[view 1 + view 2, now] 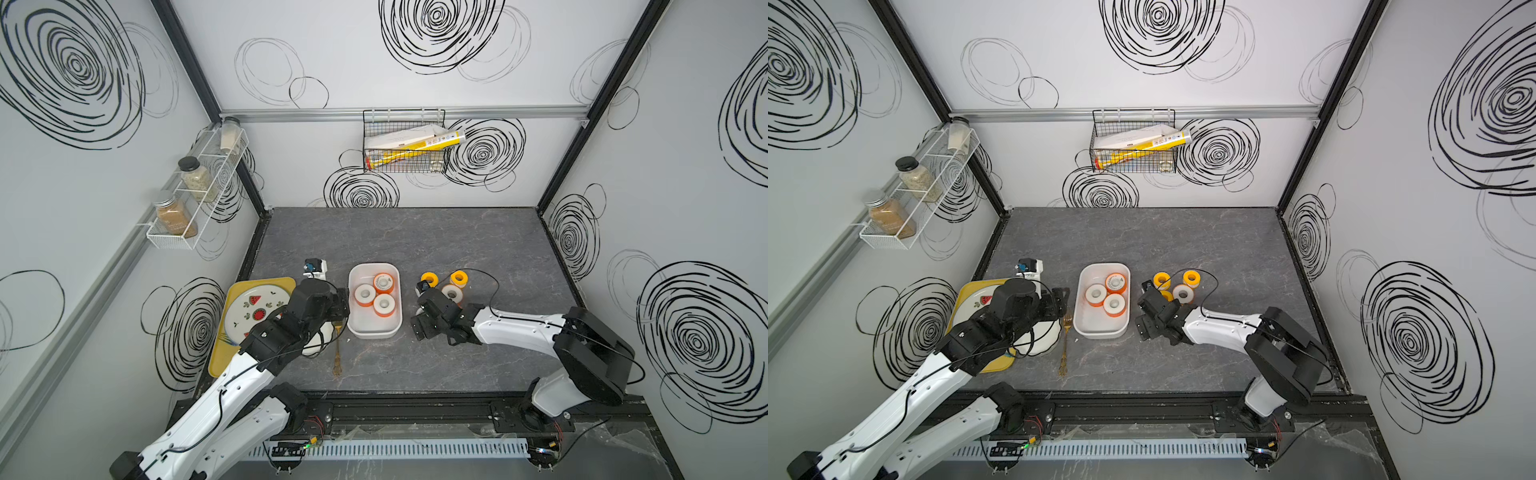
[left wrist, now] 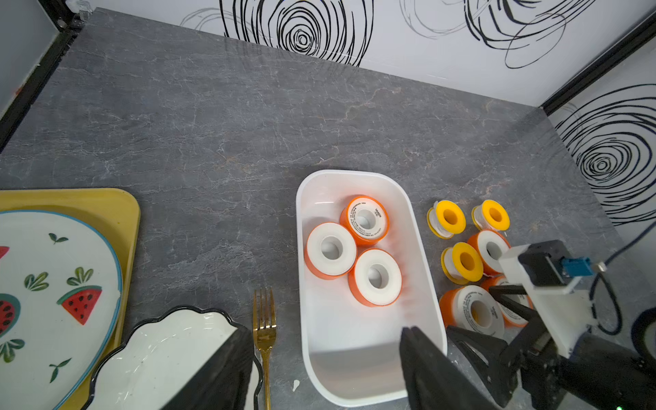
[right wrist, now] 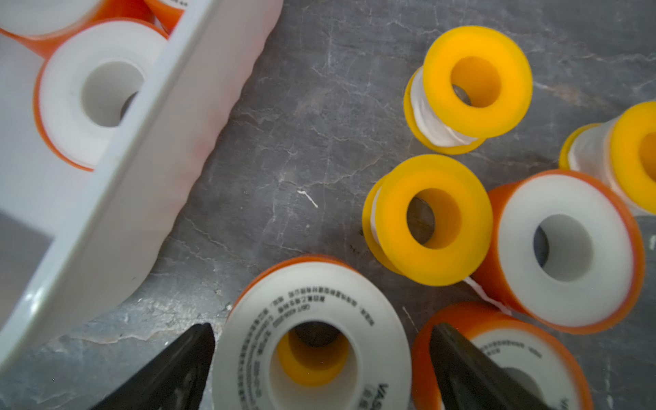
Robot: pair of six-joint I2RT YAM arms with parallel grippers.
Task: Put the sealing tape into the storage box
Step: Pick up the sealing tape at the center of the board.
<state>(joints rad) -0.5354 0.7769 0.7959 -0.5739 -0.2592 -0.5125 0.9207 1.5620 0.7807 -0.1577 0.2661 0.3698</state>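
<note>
Starting at the left edge of the worktop, you have a yellow tray carrying a watermelon plate. A white scalloped dish sits against the tray's right side, and a gold fork lies just right of the dish, handle toward the front edge. Your left gripper hangs above the gap between the dish and the storage box, its jaws standing well apart and holding nothing. The storage box lies near the middle of the worktop, closer to the front edge than the back, its long side running front to back. Inside it are three rolls of sealing tape on orange spools, lying flat and touching one another in the half toward the back edge. Just right of the box, six more rolls cluster on the worktop: three yellow rolls and three orange rolls. Your right gripper is down at the front of that cluster. Its jaws are spread wide on either side of the printed roll, one finger between it and the neighbouring orange roll, and they have not closed on it.
</note>
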